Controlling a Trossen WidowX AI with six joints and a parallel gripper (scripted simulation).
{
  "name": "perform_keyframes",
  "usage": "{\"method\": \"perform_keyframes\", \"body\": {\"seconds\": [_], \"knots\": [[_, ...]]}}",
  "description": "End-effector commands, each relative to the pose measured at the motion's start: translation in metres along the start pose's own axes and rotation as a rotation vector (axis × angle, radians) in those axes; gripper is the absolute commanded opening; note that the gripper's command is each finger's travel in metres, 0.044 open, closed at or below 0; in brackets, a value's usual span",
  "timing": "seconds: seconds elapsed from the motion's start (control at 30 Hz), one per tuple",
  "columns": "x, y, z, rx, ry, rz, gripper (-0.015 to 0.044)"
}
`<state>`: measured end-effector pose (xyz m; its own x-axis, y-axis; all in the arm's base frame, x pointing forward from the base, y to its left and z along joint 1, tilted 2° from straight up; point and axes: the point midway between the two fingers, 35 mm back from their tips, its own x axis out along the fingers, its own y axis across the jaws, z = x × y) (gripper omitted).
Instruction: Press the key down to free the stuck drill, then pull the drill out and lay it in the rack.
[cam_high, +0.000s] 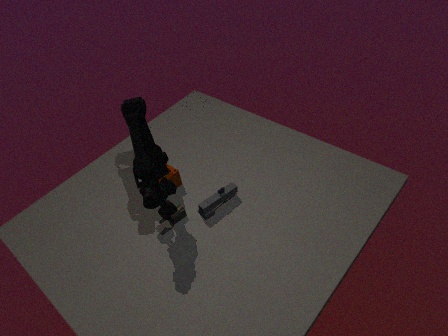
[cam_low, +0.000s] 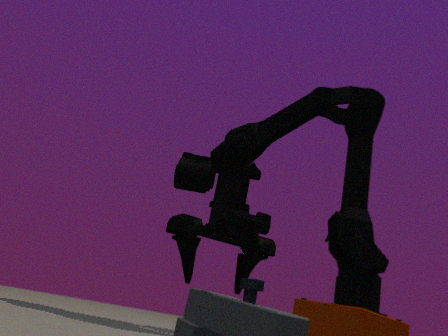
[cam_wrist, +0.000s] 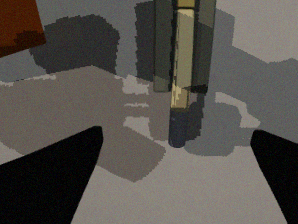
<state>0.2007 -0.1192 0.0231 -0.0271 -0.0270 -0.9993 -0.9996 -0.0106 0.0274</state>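
My gripper (cam_low: 213, 288) (cam_wrist: 177, 135) is open and empty, its fingers pointing down and spread wide above the drill's dark end. The drill (cam_wrist: 183, 55), a brass-coloured rod with a dark blue end, lies lengthwise between the two grey-green rails of the rack (cam_wrist: 161, 60) (cam_high: 178, 217); its dark end sticks out past them. Whether it rests fully down cannot be told. The key (cam_high: 221, 190) (cam_low: 253, 286), a blue-grey knob on a short post, stands at the long grey block (cam_high: 212, 202) (cam_low: 240, 312). How deep the key sits is hidden.
An orange box (cam_high: 172, 178) (cam_low: 345, 317) (cam_wrist: 17, 25) stands close to the arm, beside the rack. The arm and its shadow cover part of the rack in the top view. The grey block lies right of the rack in that view.
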Motion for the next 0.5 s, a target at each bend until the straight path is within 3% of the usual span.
{"method": "perform_keyframes", "body": {"seconds": [0.0,0.47], "knots": [[0.0,-0.001,0.001,-0.006,0.005,-0.003,0.044],[-0.029,-0.07,0.128,-0.448,0.235,-0.393,0.044]]}}
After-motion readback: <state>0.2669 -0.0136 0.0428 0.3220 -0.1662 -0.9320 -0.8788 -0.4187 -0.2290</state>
